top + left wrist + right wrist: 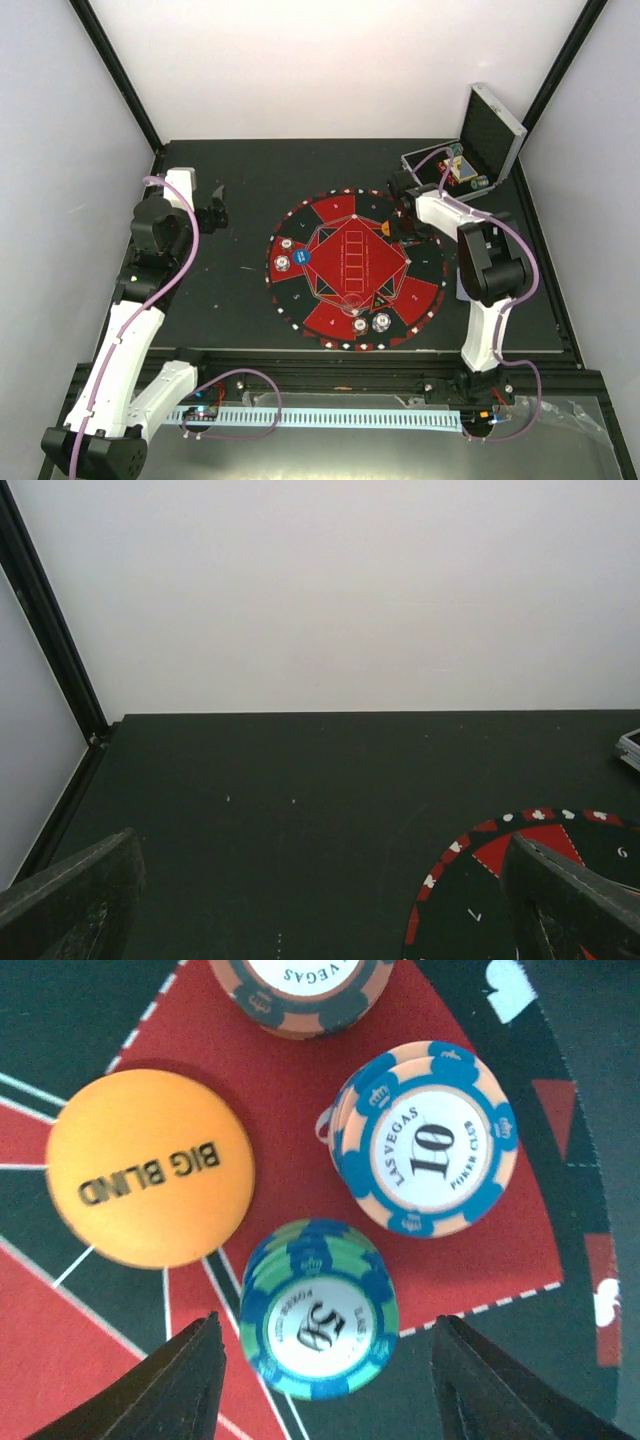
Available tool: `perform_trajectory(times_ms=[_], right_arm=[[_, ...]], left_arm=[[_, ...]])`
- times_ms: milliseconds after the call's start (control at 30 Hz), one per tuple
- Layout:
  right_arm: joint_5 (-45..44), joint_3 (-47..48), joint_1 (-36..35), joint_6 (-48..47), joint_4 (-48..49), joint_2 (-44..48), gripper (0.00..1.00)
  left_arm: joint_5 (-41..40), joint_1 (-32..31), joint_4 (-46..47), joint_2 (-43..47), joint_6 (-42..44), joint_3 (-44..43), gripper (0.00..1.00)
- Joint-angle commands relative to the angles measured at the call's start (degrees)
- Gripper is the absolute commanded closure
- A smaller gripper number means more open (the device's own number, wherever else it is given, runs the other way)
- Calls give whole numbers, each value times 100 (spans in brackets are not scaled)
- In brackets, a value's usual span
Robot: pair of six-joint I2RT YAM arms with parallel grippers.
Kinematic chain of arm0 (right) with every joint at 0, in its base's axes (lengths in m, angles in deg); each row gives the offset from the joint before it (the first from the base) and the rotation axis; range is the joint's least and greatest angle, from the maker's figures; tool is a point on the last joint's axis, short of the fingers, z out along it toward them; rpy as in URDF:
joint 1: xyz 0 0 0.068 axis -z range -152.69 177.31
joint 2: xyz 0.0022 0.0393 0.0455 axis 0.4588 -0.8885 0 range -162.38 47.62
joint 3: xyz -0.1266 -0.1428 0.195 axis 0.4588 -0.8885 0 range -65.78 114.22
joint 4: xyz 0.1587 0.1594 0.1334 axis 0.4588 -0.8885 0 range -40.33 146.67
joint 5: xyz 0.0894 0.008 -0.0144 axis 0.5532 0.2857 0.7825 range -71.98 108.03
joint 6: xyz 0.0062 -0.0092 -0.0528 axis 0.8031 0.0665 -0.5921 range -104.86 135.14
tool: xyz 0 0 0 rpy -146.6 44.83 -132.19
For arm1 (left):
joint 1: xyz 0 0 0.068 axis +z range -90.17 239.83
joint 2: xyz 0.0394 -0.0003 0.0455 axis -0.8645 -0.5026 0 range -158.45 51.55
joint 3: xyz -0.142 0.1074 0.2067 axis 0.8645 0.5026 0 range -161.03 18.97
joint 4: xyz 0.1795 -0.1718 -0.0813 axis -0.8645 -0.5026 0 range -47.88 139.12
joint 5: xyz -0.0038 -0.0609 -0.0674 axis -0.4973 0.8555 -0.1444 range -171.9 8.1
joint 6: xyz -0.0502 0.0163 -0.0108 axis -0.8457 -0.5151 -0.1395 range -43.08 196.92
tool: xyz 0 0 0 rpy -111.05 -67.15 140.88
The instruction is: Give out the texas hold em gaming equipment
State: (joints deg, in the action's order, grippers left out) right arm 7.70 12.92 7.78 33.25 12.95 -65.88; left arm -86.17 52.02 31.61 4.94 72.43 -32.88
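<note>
**Right tool point(327, 1325) astride the teal chip stack point(318, 1335)**

The right tool is hanging, fingers apart, astride the teal chip stack, clamping nothing. The stack is sitting on the mat point(300, 1090) just beside the orange Big Blind disc point(150, 1168) and blue ten-chips point(425, 1150); a sideways drift risks toppling it. Another stack point(300, 990) is running off-frame. The left tool point(320, 840) is gaping empty.

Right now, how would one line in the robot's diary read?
left gripper: open, empty, above table | right gripper: open above green chip stack, beside orange disc, on mat
</note>
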Motion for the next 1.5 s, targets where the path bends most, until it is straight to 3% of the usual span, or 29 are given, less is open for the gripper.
perform_trajectory(times_ms=[0,167,300,467,600,1100,1467], right_arm=[[143,-103,19,-96,-44,611,41],[192,-306,121,-229,-154,1306,33],[355,-387,915,-272,-59,1623,29],[387,-113,1879,-296,102,1249,26],[495,232,2191,-353,192,746,26],[703,1463,2331,-585,-70,-546,25],[660,1533,2334,-646,-119,-806,33]], left_arm=[[41,51,72,47,-42,-38,1],[32,49,71,47,-43,-27,1],[46,47,73,68,-52,-34,1],[58,51,75,91,-62,-31,1],[32,47,76,82,-47,-33,1],[58,50,73,-24,-44,-31,1],[48,49,70,-16,-43,-35,1]])
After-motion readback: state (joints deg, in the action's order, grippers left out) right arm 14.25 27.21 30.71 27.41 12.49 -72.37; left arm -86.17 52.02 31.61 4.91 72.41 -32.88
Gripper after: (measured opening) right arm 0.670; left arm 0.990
